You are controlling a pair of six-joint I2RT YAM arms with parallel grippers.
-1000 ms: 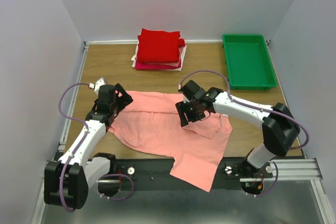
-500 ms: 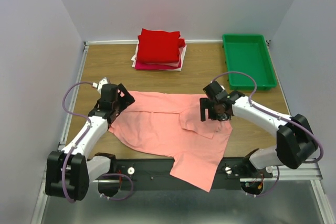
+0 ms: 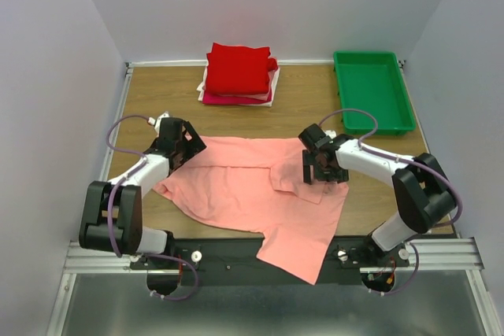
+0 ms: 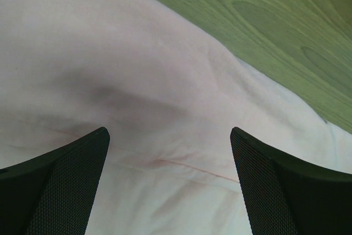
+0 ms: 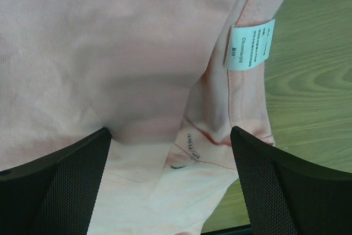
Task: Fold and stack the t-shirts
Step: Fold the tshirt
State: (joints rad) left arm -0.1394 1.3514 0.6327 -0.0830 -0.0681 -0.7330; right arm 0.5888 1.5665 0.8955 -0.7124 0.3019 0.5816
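Both gape wide, empty: left gripper (image 4: 170,152), right gripper (image 5: 170,152) above the salmon-pink t-shirt (image 3: 236,186). Limp, light cloth; I'd pinch by the label (image 5: 250,45), up-right of the right one.

The near shirt (image 3: 236,190) is coloured salmon-pink, the far pile (image 3: 239,72) red over white and magenta, the right tray (image 3: 372,92) green.

bare table (image 3: 299,108) between folded stack (image 3: 239,72) and salmon shirt (image 3: 236,190), tray (image 3: 370,96) right
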